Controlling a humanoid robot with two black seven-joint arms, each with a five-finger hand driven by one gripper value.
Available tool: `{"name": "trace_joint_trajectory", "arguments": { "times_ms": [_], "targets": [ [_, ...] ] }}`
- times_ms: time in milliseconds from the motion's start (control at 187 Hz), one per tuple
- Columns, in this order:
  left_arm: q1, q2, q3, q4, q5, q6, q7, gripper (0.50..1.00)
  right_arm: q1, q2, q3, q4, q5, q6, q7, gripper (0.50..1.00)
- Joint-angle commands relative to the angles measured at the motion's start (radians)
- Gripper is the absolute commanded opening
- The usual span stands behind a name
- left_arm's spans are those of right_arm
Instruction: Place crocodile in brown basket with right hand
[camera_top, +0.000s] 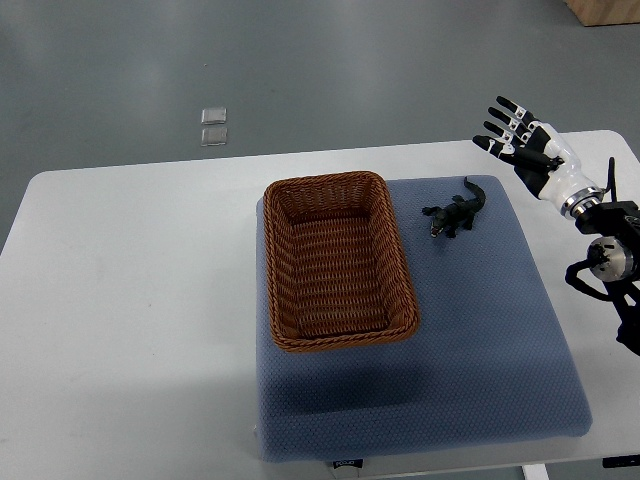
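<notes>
Broadly, the smooth white table (120, 300) carried a dimpled blue-grey foam mat (480, 340), and on it sat the rectangular brown woven wicker basket (338, 260), empty. Just right of it lay the small dark green plastic crocodile (457, 211). My right hand (525, 150) hovered nearby, fingers spread, holding nothing. I feared the thin, knobbly toy could slip from a careless pinch.

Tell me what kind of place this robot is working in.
Probably a lab or test workspace: a plain white table on a bare grey floor, a blue mat laid out with only a brown basket and toy crocodile, and the right hand open nearby.
</notes>
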Motion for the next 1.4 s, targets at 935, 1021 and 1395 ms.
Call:
{"name": "trace_joint_trajectory", "arguments": {
  "times_ms": [935, 1021, 1395],
  "targets": [
    [0.0, 0.0, 0.0, -0.001, 0.0, 0.0, 0.0, 1.0, 0.018, -0.056, -0.072, 0.001, -0.002, 0.002, 0.003, 0.932],
    [0.0, 0.0, -0.001, -0.001, 0.0, 0.0, 0.0, 1.0, 0.029, -0.07, -0.107, 0.003, -0.003, 0.0, 0.005, 0.934],
    [0.0, 0.0, 0.0, -0.001, 0.0, 0.0, 0.0, 1.0, 0.061, -0.137, -0.249, 0.035, -0.114, -0.003, 0.008, 0.932]
  ]
}}
